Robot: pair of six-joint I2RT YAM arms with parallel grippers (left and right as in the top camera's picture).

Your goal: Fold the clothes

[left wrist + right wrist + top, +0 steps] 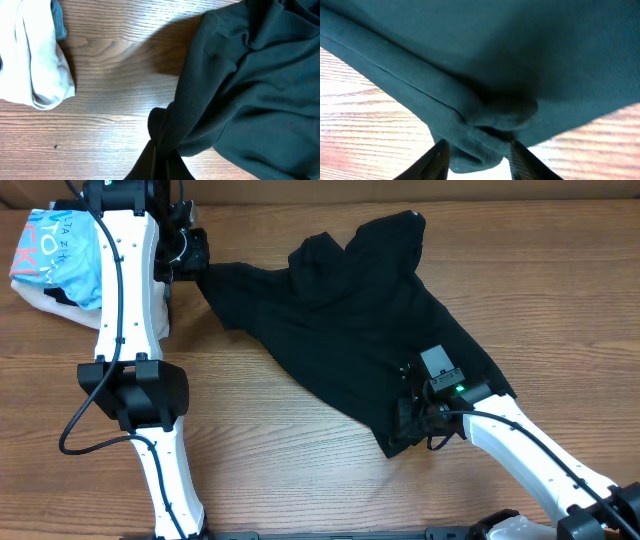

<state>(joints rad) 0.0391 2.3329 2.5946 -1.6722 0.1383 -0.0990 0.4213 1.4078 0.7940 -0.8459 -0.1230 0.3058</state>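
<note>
1 black garment, the clothes (360, 310), spread on the tabletop (290, 470), long axis diagonal between 2 claws; left claw (198, 264) pinched tight on its far-left corner; right claw (480, 157) part-open astride the near-right hem, nearer the bulk.

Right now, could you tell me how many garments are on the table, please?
3: the black garment at centre, the light blue printed garment at the far left corner, and the cream garment under it. Others may be hidden.

Clothes (250, 85) not cropped at right edge
</note>
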